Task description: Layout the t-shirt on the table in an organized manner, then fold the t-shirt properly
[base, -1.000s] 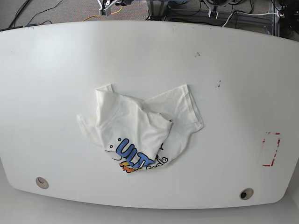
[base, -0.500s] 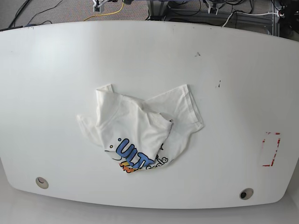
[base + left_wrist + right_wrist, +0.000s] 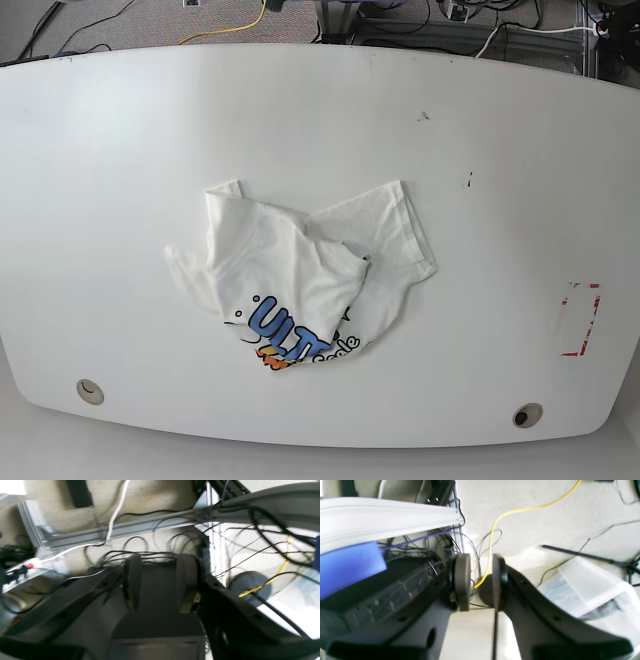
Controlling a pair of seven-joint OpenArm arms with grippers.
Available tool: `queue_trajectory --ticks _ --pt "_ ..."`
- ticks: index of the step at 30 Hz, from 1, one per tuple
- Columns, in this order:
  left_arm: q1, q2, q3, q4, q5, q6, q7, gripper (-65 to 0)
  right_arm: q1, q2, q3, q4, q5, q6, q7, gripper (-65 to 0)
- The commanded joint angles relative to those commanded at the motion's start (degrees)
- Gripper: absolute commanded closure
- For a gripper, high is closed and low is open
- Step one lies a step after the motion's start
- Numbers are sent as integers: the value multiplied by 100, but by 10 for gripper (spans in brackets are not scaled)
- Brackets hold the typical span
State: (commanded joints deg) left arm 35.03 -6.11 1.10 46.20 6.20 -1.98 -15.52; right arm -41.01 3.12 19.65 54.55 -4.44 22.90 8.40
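Mid-table (image 3: 120, 140), slightly toward 6 o'clock: t-shirt (image 3: 300, 285), crumpled, long axis roughly 9 to 3. Left gripper (image 3: 157, 580) and right gripper (image 3: 480, 580): fingers apart, empty, beyond 12 o'clock edge. Neither arm judged nearer.

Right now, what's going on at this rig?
Nothing is being handled. The t-shirt lies crumpled near the middle of the table, folded over itself with part of its colourful print showing at the near edge. Only the tips of both arms appear in the base view, at the top edge. Both wrist cameras look down at carpet and cables beyond the table: the left end effector and the right end effector are open and empty. Laying out has not begun.
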Motion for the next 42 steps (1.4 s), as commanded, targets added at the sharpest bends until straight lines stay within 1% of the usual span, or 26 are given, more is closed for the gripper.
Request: queue_trajectory --ticks 6,10,15,20,23,27,29,32,36,40,42 --pt "879 -53 0 1099 0 0 0 -218 -879 -132 -18 1292 9 0 -9 -136" --pt "1398 -114 0 1723 0 0 0 -218 -1310 -334 0 1943 9 0 -18 -136" --pt "1952 -114 -88 2330 -9 0 0 -218 -1776 -396 -35 2602 9 9 -35 -136" --pt "2444 -88 -457 2848 -9 0 0 -218 -2189 -440 -44 3191 334 18 -44 -136" --pt "2690 -88 -580 3165 -9 0 0 -218 -2409 -431 -44 3569 519 26 -44 -136" --pt "3077 -88 -747 3675 -9 0 -9 -218 -2743 -431 -44 4062 756 290 -44 -136" --pt "3279 -79 -809 3921 -35 0 -88 -218 -2892 -431 -44 4316 862 352 -44 -136" --pt "3543 -88 -888 4299 -273 0 -281 -218 -3112 -431 -35 4747 985 369 -79 -136" --pt "3956 -114 -967 4818 -800 -9 -598 -218 -3393 -431 -35 5380 1160 378 -325 -136" --pt "4290 -229 -976 5354 -1002 -9 -651 -218 -3578 -440 -18 5908 1345 378 -501 -136" --pt "4422 -255 -976 5582 -1002 -9 -659 -218 -3640 -440 0 6101 1442 378 -527 -136"
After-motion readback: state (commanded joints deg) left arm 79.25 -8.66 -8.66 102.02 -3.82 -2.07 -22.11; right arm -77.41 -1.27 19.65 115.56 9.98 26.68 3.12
